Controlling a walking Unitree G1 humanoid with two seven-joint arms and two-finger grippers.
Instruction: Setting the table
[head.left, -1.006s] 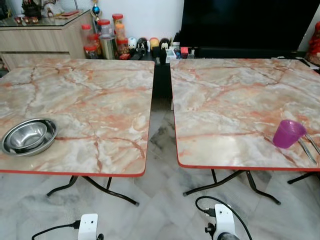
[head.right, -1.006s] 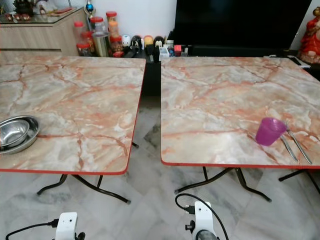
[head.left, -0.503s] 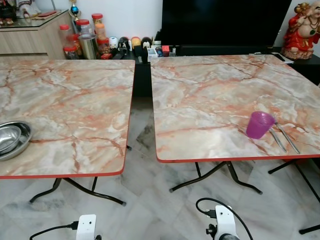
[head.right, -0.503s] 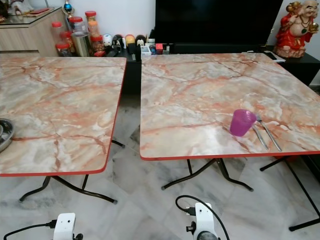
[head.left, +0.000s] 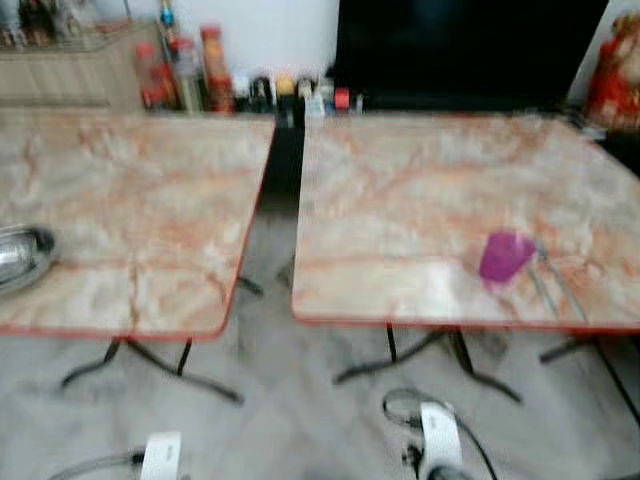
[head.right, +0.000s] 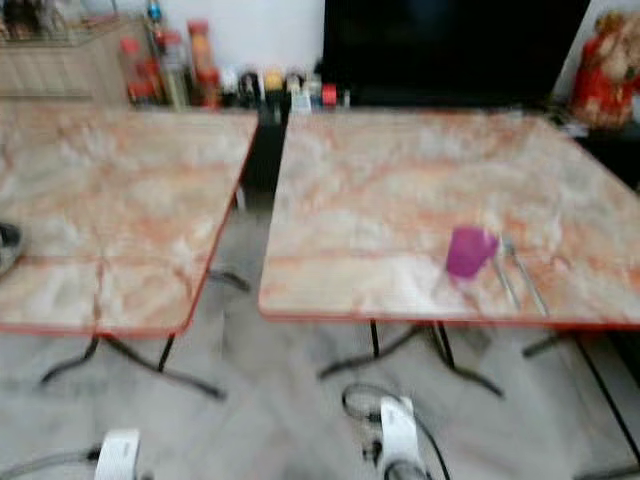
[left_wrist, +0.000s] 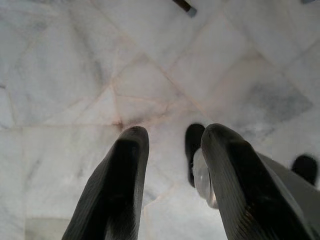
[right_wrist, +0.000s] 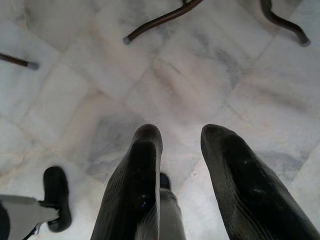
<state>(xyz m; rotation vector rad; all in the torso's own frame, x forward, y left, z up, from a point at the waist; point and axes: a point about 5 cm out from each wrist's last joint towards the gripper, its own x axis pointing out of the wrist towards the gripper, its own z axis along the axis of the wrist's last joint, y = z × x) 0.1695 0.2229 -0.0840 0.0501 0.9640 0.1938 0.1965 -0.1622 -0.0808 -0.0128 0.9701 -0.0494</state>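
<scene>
Camera swung since 0.5 s ago, view now blurred; nothing on the counters moved. Both jaws apart, empty, hanging over the floor: left gripper (left_wrist: 170, 150), right gripper (right_wrist: 182, 145). Purple cup (head.left: 505, 256) sits near right counter (head.left: 400, 190) front edge, cutlery (head.left: 560, 285) beside it. Bowl (head.left: 20, 256) on left counter. Still approaching, no grasp yet.

I saw two tables, the left table (head.left: 150, 200) and the right table (head.left: 430, 200), both topped in cream marble veined with orange-pink and edged in red. A purple cup (head.left: 505, 256) stood on the right one, beside silver cutlery (head.left: 560, 290). The bowl (head.left: 20, 256) was shiny steel. The floor (left_wrist: 75, 75) was pale grey marble tile with darker smudges. The left gripper (left_wrist: 170, 145) and the right gripper (right_wrist: 182, 145) had black fingers.
</scene>
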